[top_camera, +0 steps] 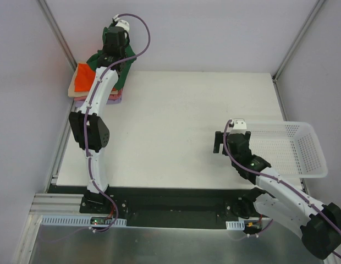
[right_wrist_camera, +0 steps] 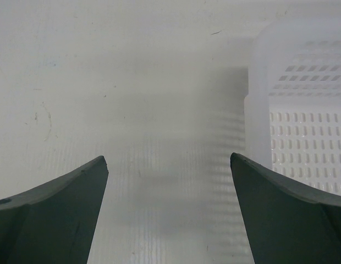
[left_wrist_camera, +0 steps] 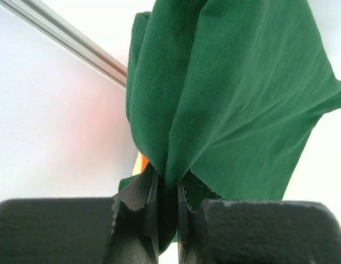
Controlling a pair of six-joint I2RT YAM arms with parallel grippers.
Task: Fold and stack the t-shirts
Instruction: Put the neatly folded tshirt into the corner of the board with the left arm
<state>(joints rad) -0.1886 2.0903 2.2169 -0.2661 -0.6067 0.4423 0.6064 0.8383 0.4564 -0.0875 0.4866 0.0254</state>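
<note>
Your left end effector pinched shut on the dark green t-shirt, your right end effector wide open, empty, over the tabletop beside the basket

No readable text, label or number appears anywhere (cloth and basket included).

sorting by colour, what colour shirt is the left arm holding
The shirt is dark green, clearest in the left wrist view.
</note>
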